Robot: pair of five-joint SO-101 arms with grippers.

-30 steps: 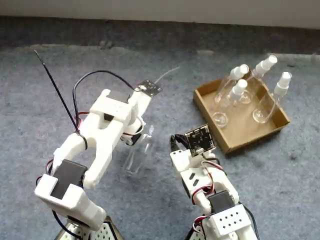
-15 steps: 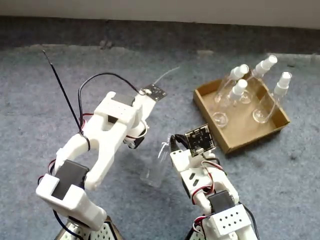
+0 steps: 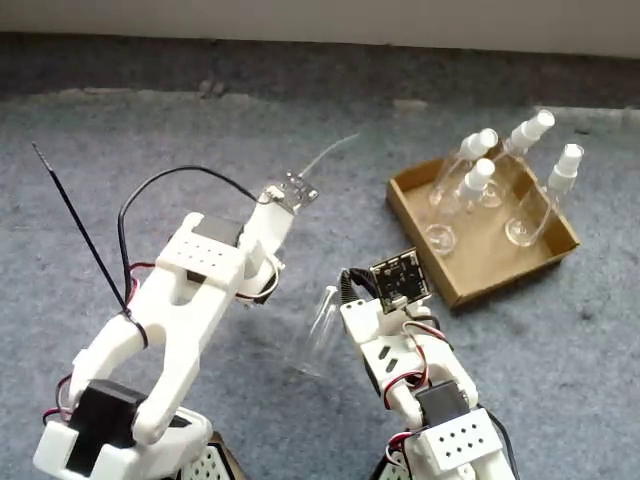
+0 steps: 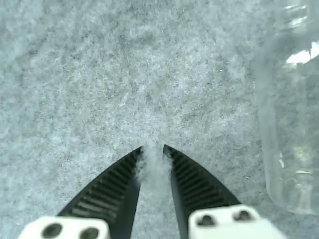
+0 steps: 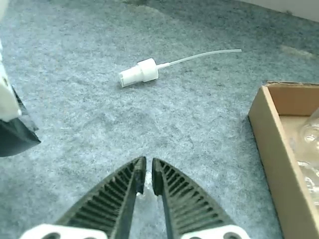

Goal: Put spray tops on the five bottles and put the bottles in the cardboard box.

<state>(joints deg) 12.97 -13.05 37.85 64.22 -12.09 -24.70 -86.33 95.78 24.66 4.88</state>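
We find the left hand (image 4: 153, 148) over the grey, felted bench (image 3: 150, 130), fingers a narrow gap apart, gripping nothing. The white plastic spray top (image 5: 139, 73), thin dip tube (image 5: 204, 56) attached, lies loose toward the far edge. One clear cylindrical bottle (image 3: 318, 330) lies uncapped mid-bench. The right hand (image 5: 148, 162) has ribbed fingers all but together, empty. Four capped bottles (image 3: 470, 185) rest in the cardboard box (image 3: 512, 272) by the right edge. We judge four done; one awaits capping and boxing.
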